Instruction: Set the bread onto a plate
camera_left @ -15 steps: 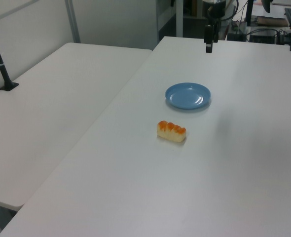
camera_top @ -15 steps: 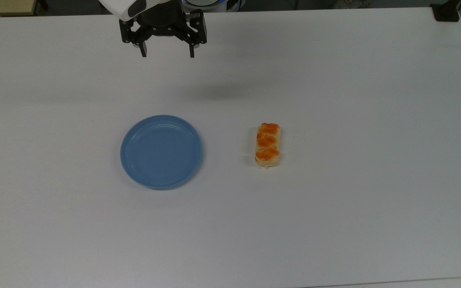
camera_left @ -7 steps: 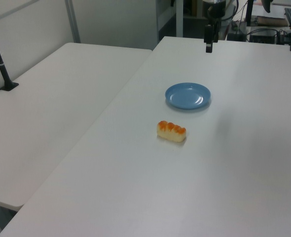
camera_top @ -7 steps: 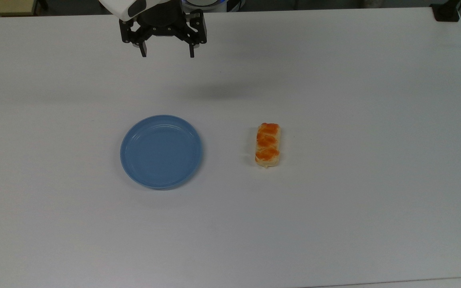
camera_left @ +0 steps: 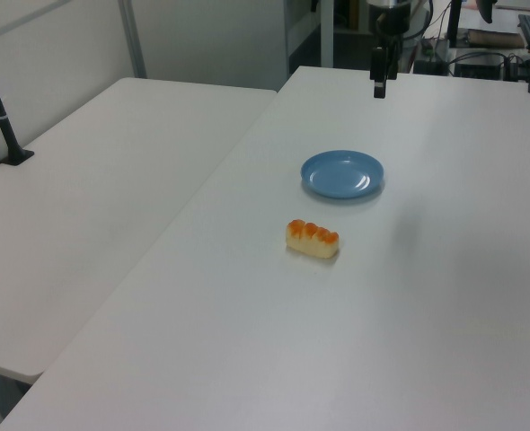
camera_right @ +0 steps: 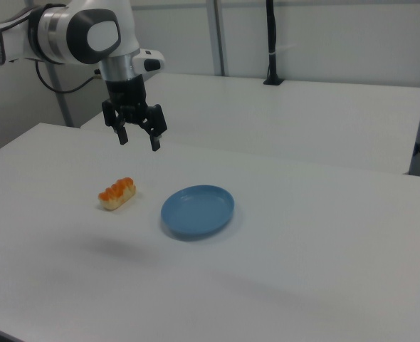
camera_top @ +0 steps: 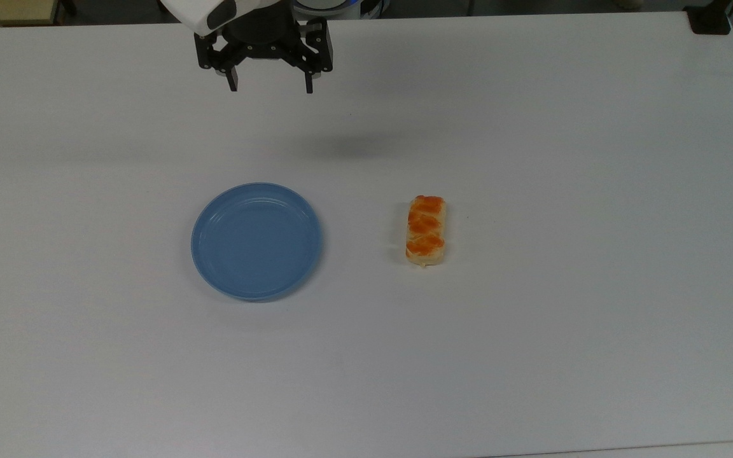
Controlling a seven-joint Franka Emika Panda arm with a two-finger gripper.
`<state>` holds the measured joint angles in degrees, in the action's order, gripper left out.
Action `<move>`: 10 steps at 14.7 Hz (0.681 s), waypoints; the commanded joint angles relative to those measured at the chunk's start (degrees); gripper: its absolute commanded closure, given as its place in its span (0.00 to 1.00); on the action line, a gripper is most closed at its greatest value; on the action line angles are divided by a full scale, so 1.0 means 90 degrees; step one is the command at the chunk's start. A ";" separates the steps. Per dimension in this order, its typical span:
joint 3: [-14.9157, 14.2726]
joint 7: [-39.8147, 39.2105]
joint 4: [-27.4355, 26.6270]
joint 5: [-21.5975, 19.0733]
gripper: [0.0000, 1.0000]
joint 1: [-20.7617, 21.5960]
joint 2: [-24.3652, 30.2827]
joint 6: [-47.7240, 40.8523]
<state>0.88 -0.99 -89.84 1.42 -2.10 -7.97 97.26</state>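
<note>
— Hanging above the white desk, the claw has its fingers spread apart with nothing between them, right?

— Yes, it sits high and well apart from both things.

— Where is the bread?

— Flat on the desk, orange lobes up, to the top view's right of the plate, near it but not touching.

— And the plate?

— Bare, nothing on it.
</note>
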 commanded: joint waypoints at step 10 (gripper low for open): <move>-0.0078 0.2053 -0.0233 -0.0149 0.00 0.1570 -0.1193 0.1877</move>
<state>1.10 14.04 -91.33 0.12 8.56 -15.27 109.63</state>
